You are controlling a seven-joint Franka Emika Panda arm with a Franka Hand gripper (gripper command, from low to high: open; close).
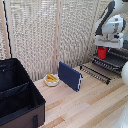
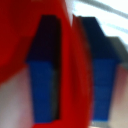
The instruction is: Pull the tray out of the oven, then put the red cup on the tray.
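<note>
A: Item one, the red cup; location?

B: At the exterior view's right, hanging under the gripper above the tray; whether its base touches the bars I cannot tell; it looks upright.

A: Jaws?

B: Closed on the cup's wall; in the wrist view one blue finger stands on each side of a blurred red band, so the rim sits between them, one finger inside and one outside, as far as the blur allows.

A: Item two, the tray?

B: Dark wire-grid shelf, drawn out toward the table's middle; thin parallel bars; its front edge lies beyond the oven, of which only a dark part shows at the frame's edge.

A: Handling notes for the cup?

B: Judged light, thin plastic, smooth and rather slippery; stiff enough at the rim, likely to flex if squeezed hard; the rim pinch suits it; on a grid of bars a narrow base may rock, so I would set it down flat and release gently.

A: Other stock?

B: Dark blue slab standing on edge at mid-table; small white bowl with yellow contents just beside it; large black fabric case at the exterior view's left; wooden table.
</note>
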